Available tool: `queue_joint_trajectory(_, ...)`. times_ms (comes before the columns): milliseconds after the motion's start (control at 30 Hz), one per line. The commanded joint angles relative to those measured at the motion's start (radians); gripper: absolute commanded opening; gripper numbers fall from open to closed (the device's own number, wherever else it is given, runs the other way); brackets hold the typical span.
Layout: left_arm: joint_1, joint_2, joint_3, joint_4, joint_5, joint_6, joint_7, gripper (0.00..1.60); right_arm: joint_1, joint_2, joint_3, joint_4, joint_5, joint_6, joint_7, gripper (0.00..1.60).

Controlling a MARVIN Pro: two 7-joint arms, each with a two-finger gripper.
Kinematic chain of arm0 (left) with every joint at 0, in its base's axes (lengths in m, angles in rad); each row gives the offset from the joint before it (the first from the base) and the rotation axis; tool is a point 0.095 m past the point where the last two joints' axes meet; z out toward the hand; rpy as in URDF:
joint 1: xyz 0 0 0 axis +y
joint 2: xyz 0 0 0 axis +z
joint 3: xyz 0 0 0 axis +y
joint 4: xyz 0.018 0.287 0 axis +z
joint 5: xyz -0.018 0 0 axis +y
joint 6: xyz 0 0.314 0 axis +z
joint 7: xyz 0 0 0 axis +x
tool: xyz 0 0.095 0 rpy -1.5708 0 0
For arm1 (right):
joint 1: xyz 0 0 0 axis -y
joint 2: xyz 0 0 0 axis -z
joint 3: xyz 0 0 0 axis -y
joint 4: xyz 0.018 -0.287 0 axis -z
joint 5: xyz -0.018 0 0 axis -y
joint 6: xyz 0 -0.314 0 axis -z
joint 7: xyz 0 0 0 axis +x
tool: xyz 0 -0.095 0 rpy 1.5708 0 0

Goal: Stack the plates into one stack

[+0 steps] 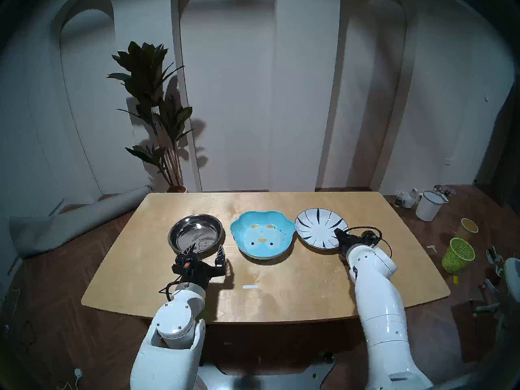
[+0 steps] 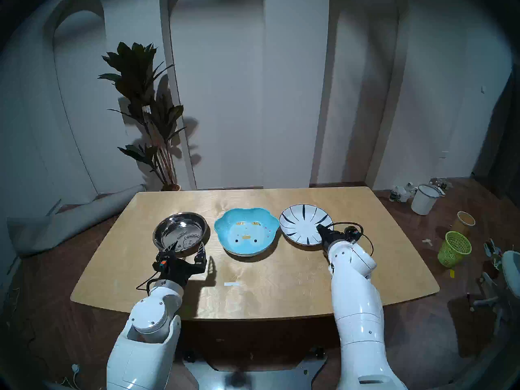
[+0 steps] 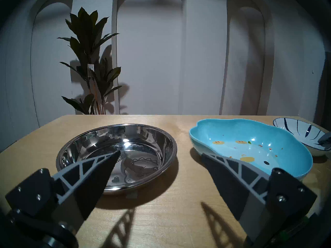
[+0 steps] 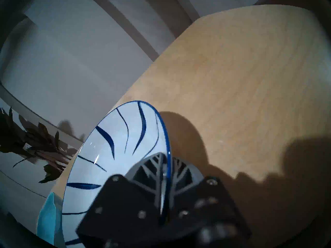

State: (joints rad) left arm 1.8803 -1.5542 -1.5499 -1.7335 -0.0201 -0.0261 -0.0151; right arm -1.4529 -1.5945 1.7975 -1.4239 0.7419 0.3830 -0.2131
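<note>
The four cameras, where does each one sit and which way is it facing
Head stereo left: on the head, looking down at the table; both arms show.
Head stereo right: nearly the same picture.
Left wrist: low over the table, facing the steel plate and blue flower-shaped plate; the open left tool frames it.
Right wrist: tilted, along the striped plate, whose rim the right tool is shut on.
Shared: both wrist views catch the striped plate and the potted plant.

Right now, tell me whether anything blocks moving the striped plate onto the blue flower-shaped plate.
Nothing visible does. The right end effector is shut on the striped plate at its near rim, and the blue flower-shaped plate sits directly beside it, empty, with only bare table around.
</note>
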Motion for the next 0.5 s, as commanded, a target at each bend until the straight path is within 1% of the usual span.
queue_joint_trajectory(0,-0.006,0.000,0.000,-0.021,0.002,-0.003,0.001,1.60,-0.016,-0.009,0.013,-0.055,0.018,-0.020,0.023,0.00)
queue_joint_trajectory(267,-0.006,0.000,0.001,-0.021,0.001,-0.003,0.001,1.60,-0.026,-0.035,0.054,-0.093,0.051,-0.035,0.008,0.00)
queue_joint_trajectory(333,-0.006,0.000,0.001,-0.020,0.001,-0.003,0.001,1.60,-0.029,-0.039,0.060,-0.099,0.069,-0.045,0.003,0.00)
queue_joint_trajectory(367,-0.006,0.000,0.001,-0.020,0.001,-0.003,0.001,1.60,-0.029,-0.039,0.065,-0.101,0.093,-0.042,0.003,0.00)
queue_joint_trajectory(400,-0.006,0.000,0.001,-0.020,0.001,-0.003,0.001,1.60,-0.030,-0.042,0.069,-0.105,0.102,-0.051,-0.005,0.00)
queue_joint_trajectory(467,-0.006,0.000,0.001,-0.020,0.001,-0.003,0.001,1.60,-0.031,-0.042,0.078,-0.107,0.133,-0.046,0.003,0.00)
